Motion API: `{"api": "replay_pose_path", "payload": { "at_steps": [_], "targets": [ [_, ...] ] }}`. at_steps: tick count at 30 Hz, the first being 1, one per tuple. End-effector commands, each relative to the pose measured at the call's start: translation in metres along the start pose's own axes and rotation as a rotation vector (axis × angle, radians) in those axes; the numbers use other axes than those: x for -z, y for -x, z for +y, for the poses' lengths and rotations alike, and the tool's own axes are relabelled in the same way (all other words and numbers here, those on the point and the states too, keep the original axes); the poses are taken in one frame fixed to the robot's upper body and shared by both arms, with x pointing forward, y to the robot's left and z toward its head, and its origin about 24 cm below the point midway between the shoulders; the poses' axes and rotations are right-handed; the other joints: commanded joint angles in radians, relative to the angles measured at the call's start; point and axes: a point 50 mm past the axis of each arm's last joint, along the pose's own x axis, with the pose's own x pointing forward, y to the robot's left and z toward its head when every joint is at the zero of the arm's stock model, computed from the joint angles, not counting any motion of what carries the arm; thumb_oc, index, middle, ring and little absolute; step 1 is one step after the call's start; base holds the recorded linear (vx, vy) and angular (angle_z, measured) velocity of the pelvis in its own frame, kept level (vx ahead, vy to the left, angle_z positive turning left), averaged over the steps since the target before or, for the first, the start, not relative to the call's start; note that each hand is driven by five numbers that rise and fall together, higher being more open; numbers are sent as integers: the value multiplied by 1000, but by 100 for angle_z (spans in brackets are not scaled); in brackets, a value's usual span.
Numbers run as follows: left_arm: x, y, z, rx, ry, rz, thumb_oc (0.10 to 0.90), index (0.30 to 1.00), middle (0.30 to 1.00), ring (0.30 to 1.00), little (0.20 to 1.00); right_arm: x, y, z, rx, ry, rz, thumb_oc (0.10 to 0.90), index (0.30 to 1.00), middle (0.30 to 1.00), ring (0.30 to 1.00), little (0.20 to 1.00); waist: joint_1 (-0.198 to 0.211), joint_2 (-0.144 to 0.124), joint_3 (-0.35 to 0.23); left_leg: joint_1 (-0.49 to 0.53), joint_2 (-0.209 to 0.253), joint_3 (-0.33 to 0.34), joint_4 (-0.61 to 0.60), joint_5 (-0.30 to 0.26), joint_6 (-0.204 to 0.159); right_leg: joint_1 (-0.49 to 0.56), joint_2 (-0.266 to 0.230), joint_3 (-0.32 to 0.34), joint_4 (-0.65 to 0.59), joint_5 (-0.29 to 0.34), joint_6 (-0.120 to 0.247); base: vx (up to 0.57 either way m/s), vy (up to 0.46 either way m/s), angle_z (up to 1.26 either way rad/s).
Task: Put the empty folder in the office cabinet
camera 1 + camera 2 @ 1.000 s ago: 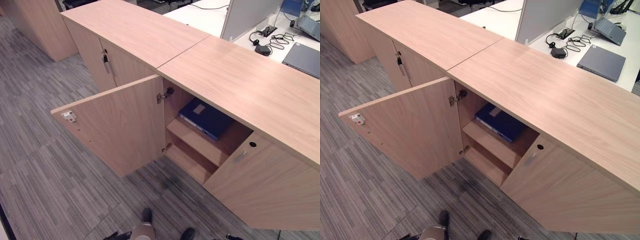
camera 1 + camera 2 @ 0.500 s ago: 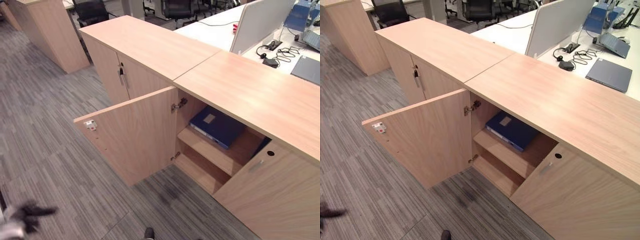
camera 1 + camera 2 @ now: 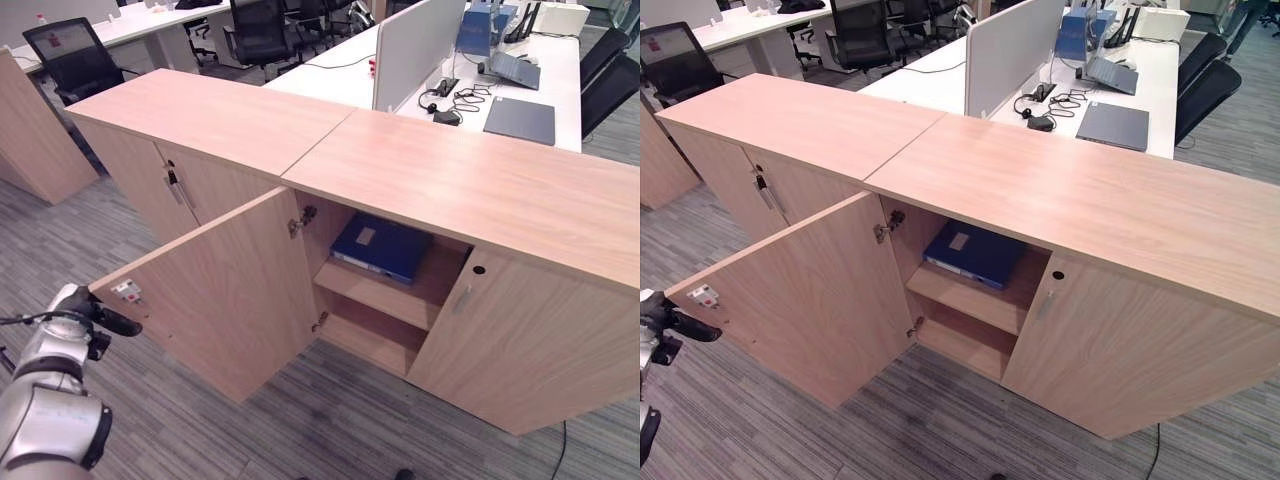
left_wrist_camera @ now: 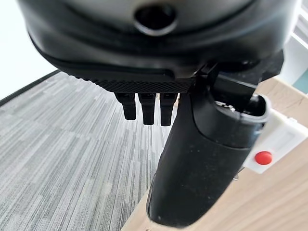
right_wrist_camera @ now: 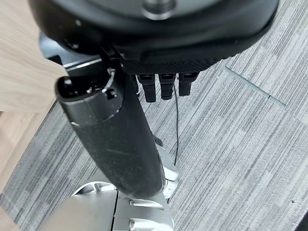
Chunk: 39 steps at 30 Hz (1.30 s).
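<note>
Folder [image 3: 380,245] is already lying on the cabinet [image 3: 470,190] shelf; the door [image 3: 225,290] is open. Left hand [image 3: 100,315], relaxed, hovers by its edge; right hand [image 5: 115,139] relaxed, empty.

A blue folder [image 3: 975,252] lies flat on the upper shelf [image 3: 962,297] of the open cabinet [image 3: 1060,200]. The door [image 3: 810,300] stands wide. The left hand [image 3: 665,322] reaches near the door's outer edge, fingers extended.
</note>
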Motion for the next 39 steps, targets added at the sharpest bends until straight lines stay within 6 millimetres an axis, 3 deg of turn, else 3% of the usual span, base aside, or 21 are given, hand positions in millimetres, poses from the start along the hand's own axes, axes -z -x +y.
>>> {"api": "replay_pose_path", "payload": {
  "at_steps": [1,4,6,7,8,9,11,12,13,15,16,17,19,20,21,24,25,28,30,36,39],
  "targets": [
    [-89,10,41,-112,81,-280,800,900,900,900,900,-12,-1,2,2,25,-8,800,900,900,900,900,-35,0,16,42,-47,-40,-5,-146,23,46,-27,48,4,-53,117,-16,36,-7],
    [-108,13,31,-84,74,-341,800,900,900,900,900,-8,-2,4,-3,22,1,800,900,900,900,900,-42,-4,18,45,-51,-34,-5,-150,28,42,-29,54,5,-48,121,-26,39,-5],
    [-137,19,16,-29,86,-451,800,900,900,900,900,-6,-2,7,-7,7,3,800,900,900,900,900,-46,-8,18,46,-56,-33,-5,-152,35,40,-31,53,5,-44,125,-22,26,-9],
    [-137,19,15,-28,86,-451,800,900,900,900,900,-5,-2,7,-7,7,3,800,900,900,900,900,-45,-8,18,46,-56,-32,-5,-152,35,40,-31,54,5,-44,125,-30,39,-8],
    [-157,26,-1,14,56,-543,800,900,900,900,900,-4,-3,9,-12,-2,0,800,900,900,900,900,-47,-11,18,47,-59,-31,-5,-154,37,39,-34,53,5,-41,129,0,0,0],
    [-157,26,-1,14,56,-543,800,900,900,900,900,-4,-3,9,-12,-2,1,800,900,900,900,900,-46,-11,18,47,-59,-31,-5,-155,37,39,-34,53,5,-41,129,-29,26,4],
    [-184,44,-20,68,43,-711,800,900,900,900,900,-2,-3,13,-18,-19,-6,800,900,900,900,900,-44,-20,21,35,-67,-26,-5,-137,45,29,-44,40,5,-29,121,-95,2,10],
    [-201,72,-44,171,43,-899,800,900,900,900,900,0,-4,18,-30,-34,-16,800,900,900,900,900,-38,-25,22,32,-69,-34,-5,-137,47,32,-48,30,5,-30,122,-92,-2,11],
    [-201,84,-53,221,35,-969,800,900,900,900,900,2,-4,20,-37,-45,-16,800,900,900,900,900,-34,-27,22,32,-70,-37,-5,-138,48,34,-49,25,4,-30,122,-21,4,9],
    [-198,97,-64,286,49,-1035,800,900,900,900,900,3,-4,23,-45,-42,-20,800,900,900,900,900,-31,-29,20,32,-72,-41,-5,-139,48,37,-52,20,4,-30,123,-4,5,18],
    [-191,121,-89,434,57,-1131,800,900,900,900,900,4,-5,27,-57,-38,-20,800,900,900,900,900,-24,-31,16,33,-73,-46,-5,-141,49,42,-54,13,3,-30,124,1,6,36],
    [-191,121,-89,434,58,-1130,800,900,900,900,900,4,-5,27,-57,-38,-20,800,900,900,900,900,-24,-31,16,33,-73,-46,-5,-141,49,42,-54,13,3,-30,124,-1,9,33],
    [-174,162,-113,730,106,-1246,800,900,900,900,900,3,-5,28,-66,-34,-24,800,900,900,900,900,-12,-32,10,32,-77,-55,-5,-143,50,47,-58,4,2,-27,124,2,3,28],
    [-174,162,-113,730,106,-1246,800,900,900,900,900,3,-5,28,-66,-33,-24,800,900,900,900,900,-13,-32,9,32,-77,-55,-5,-143,50,47,-58,4,2,-27,124,9,-7,13],
    [-163,184,-119,885,153,-1299,800,900,900,900,900,-2,-5,29,-71,-26,-40,800,900,900,900,900,-1,-33,5,34,-79,-59,-5,-144,51,52,-60,2,0,-25,124,76,-11,7],
    [-151,199,-129,1045,245,-1298,800,900,900,900,900,-7,-6,33,-83,-4,-52,800,900,900,900,900,9,-28,-3,47,-75,-74,-5,-164,47,65,-55,10,0,-37,132,32,-12,5],
    [-139,209,-136,1157,327,-1270,800,900,900,900,900,-7,-6,36,-91,19,-52,800,900,900,900,900,18,-27,-4,50,-76,-77,-5,-164,48,70,-54,8,0,-37,130,67,-7,-11],
    [-130,212,-144,1195,323,-1234,800,900,900,900,900,-7,-7,38,-102,32,-49,800,900,900,900,900,19,-28,-7,51,-75,-81,-5,-164,49,73,-53,7,-1,-38,129,-1,-25,-12],
    [-114,203,-159,1214,442,-1113,800,900,900,900,900,-10,-7,41,-110,73,-42,800,900,900,900,900,27,-32,-9,50,-73,-86,-5,-159,48,75,-51,5,-1,-41,125,-10,-45,-10],
    [-85,201,-168,1216,534,-994,800,900,900,900,900,-21,-8,47,-123,91,-72,800,900,900,900,900,39,-32,-15,47,-71,-94,-5,-157,47,78,-49,1,-1,-48,120,6,-17,-13],
    [-72,202,-184,1295,624,-870,800,900,900,900,900,-24,-8,46,-116,123,-76,800,900,900,900,900,39,-32,-20,44,-66,-91,-5,-155,45,73,-44,2,-1,-50,117,17,-7,3]
  ]
}}
